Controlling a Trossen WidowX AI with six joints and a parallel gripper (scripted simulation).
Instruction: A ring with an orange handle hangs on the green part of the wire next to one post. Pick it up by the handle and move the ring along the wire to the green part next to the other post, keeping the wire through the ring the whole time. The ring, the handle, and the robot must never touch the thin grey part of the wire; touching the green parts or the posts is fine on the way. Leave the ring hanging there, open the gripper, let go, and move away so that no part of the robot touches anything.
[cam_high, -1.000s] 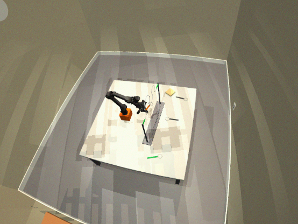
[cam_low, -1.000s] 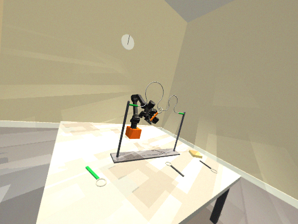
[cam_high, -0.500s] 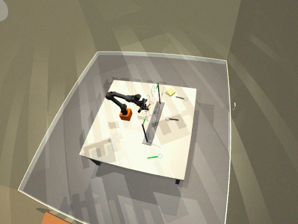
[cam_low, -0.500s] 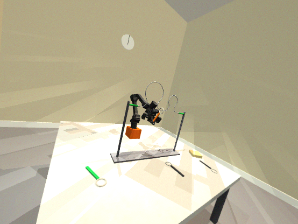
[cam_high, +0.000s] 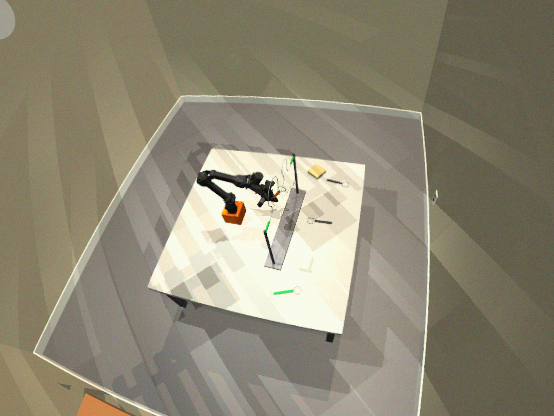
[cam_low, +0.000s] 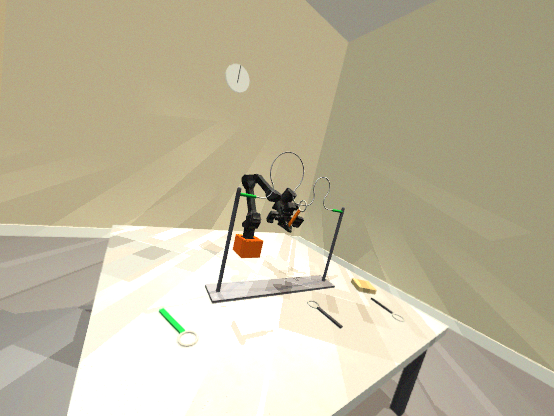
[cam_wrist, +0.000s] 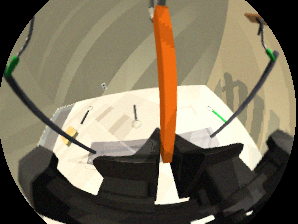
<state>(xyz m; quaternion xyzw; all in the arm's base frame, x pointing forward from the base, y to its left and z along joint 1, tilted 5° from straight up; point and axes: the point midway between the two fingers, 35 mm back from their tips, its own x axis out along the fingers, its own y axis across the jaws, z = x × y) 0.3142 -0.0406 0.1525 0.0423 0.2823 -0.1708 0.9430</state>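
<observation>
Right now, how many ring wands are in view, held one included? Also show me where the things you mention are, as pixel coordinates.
4. Orange wand (cam_high: 276, 194) (cam_low: 294, 217) (cam_wrist: 167, 85): in the gripper (cam_high: 274, 196) (cam_low: 291, 225) (cam_wrist: 160, 129). Green wand (cam_high: 284, 292) (cam_low: 171, 320) (cam_wrist: 218, 115): on the table (cam_high: 225, 270) (cam_low: 130, 370) (cam_wrist: 192, 102), nearest the exterior camera. Two black wands (cam_high: 322, 221) (cam_low: 329, 317) (cam_wrist: 135, 112): on the table, one nearer the yellow block (cam_high: 316, 171) (cam_low: 363, 286) (cam_wrist: 69, 136).

From where I stand, I can't read any text, label, brand, number or sign; the round white dial (cam_low: 231, 80) on the wall shows a dark line, but no figure I can make out.
</observation>
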